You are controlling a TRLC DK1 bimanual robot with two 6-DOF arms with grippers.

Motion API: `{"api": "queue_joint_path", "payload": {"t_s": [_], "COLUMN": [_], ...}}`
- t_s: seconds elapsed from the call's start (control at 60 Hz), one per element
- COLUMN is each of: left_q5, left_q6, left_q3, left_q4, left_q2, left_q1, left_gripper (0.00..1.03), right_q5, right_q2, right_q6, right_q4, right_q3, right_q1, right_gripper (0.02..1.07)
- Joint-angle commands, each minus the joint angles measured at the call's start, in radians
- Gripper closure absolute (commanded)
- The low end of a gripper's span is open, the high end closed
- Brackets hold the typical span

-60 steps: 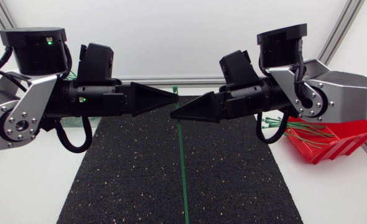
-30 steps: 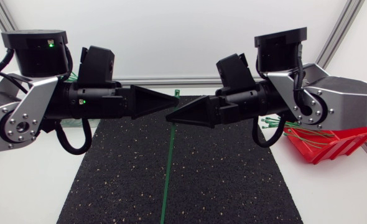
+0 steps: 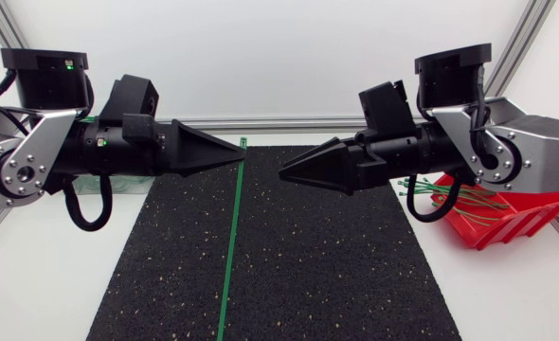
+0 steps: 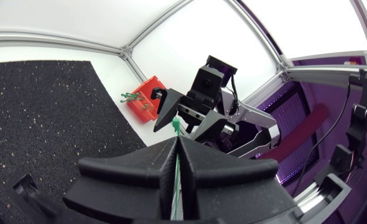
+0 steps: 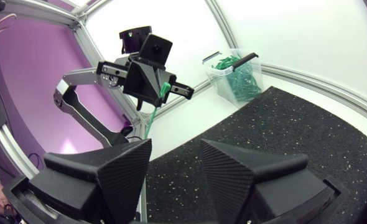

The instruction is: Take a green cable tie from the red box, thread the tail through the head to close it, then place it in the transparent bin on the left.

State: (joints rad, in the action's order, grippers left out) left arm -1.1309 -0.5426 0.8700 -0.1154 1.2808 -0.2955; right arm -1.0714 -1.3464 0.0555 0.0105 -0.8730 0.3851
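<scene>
Your left gripper (image 3: 238, 152) pinches a green cable tie (image 3: 230, 237) hanging over the mat (image 3: 336, 275); your right gripper (image 3: 284, 175) is spread. More ties (image 3: 450, 200) lie in the red box (image 3: 512, 227) at the desk's right edge, others in the transparent bin (image 5: 213, 73) at its far left corner.

The right tool (image 3: 283, 175) has let go of the cable tie (image 3: 231, 246) and pulled back; the left tool (image 3: 243, 149) has carried it leftward.
</scene>
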Motion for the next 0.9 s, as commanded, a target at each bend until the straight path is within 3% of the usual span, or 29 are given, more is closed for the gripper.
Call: {"api": "queue_joint_path", "payload": {"t_s": [0.0,0.017,0.1,0.2,0.35,0.417,0.633,0.75,0.833,0.883], "left_q5": [-0.035,-0.035,-0.061,-0.072,-0.070,-0.070,-0.070,-0.072,-0.072,-0.072], "left_q6": [-0.040,-0.039,-0.043,-0.068,-0.118,-0.149,-0.178,-0.194,-0.203,-0.204], "left_q3": [0.046,0.049,0.070,0.084,0.087,0.093,0.106,0.112,0.115,0.115], "left_q4": [0.016,0.016,0.020,0.020,-0.004,-0.015,-0.018,-0.020,-0.021,-0.021], "left_q2": [0.043,0.048,0.080,0.111,0.144,0.170,0.209,0.230,0.233,0.233], "left_q1": [0.025,0.030,0.056,0.067,0.084,0.088,0.113,0.122,0.131,0.134], "left_gripper": [1.00,1.00,1.00,1.00,1.00,1.00,1.00,1.00,1.00,1.00], "right_q5": [0.039,0.050,0.079,0.131,0.304,0.418,0.467,0.544,0.613,0.616], "right_q2": [0.047,0.055,0.093,0.096,0.073,0.072,0.135,0.093,0.024,0.027], "right_q6": [-0.160,-0.184,-0.287,-0.474,-0.658,-0.675,-0.749,-0.904,-1.066,-1.103], "right_q4": [-0.061,-0.078,-0.144,-0.323,-0.484,-0.477,-0.402,-0.414,-0.497,-0.438], "right_q3": [0.022,0.023,0.022,-0.017,-0.049,-0.040,0.005,-0.001,-0.032,-0.020], "right_q1": [-0.002,0.001,0.006,0.014,0.034,0.063,0.075,0.120,0.143,0.146], "right_gripper": [0.10,0.04,0.05,0.05,0.05,0.05,0.05,0.05,0.05,0.05]}}
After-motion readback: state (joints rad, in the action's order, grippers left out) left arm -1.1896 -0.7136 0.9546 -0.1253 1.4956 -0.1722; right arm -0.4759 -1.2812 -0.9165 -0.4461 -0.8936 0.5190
